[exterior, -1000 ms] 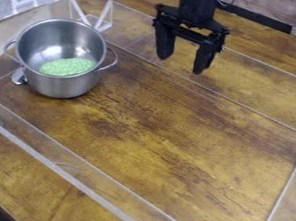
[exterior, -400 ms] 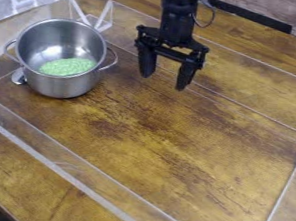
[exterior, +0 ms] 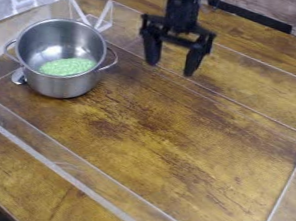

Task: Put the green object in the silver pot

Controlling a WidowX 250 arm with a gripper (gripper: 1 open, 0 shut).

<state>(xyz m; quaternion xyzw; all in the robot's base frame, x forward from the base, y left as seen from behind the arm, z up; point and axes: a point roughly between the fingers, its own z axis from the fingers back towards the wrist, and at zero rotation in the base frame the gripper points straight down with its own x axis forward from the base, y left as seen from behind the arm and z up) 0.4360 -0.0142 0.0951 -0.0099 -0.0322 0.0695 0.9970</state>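
Lying flat on the bottom of the round, shiny steel silver pot (exterior: 62, 56), the small light-green speckled oval lump that is the green object (exterior: 65, 67) already sits where the task wants it, so the placing step looks done. The black gripper (exterior: 170, 57) hangs over the bare wooden desk (exterior: 174, 146) with its jaws released and spread wide, holding nothing, pointing straight down. From the jaws, the pot stands well off to the left in the picture and slightly nearer the camera, with a clear stretch of desk between them; nothing touches the pot or its contents. Empty, open jaws apart from the pot fit a hand with no further need to grip. Low clear plastic walls (exterior: 51, 162) edge the desk near the camera.
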